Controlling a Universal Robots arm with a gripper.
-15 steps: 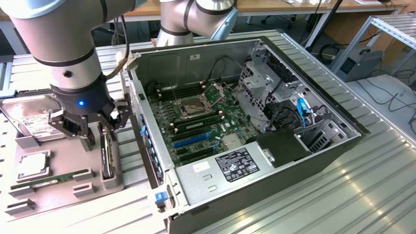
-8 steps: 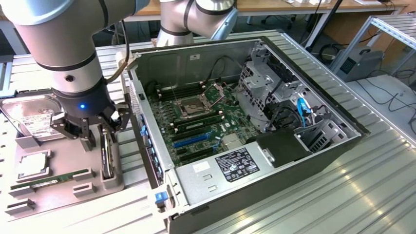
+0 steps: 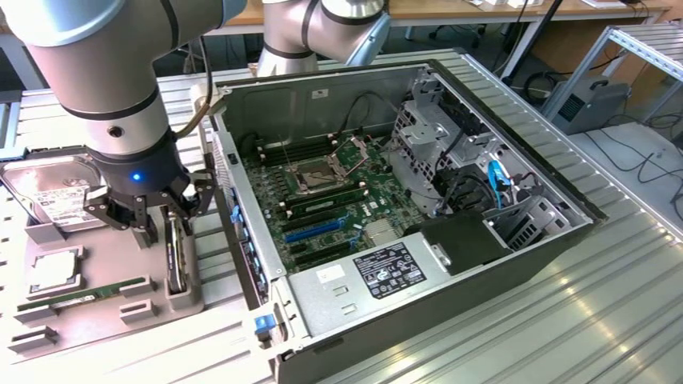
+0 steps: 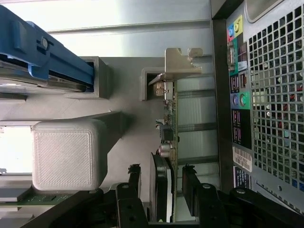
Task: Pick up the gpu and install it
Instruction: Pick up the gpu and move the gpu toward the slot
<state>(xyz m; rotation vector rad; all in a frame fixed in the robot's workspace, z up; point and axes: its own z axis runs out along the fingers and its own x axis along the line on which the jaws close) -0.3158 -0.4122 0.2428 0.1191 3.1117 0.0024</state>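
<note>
The end effector [image 3: 149,226], released, straddles the gpu [image 4: 171,118] standing on edge in its grey holder [image 3: 184,301] beside the computer case [image 3: 320,100].

The thin black gpu [image 3: 174,264] stands on edge in the gray holder [image 3: 188,301].

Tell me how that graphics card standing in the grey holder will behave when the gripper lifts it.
The gpu looks like a thin circuit board, so probably stiff, not floppy. It stands on edge in a grey holder, so it may tip if nudged sideways. Its exposed components look fragile; the open gripper straddles it.
</note>
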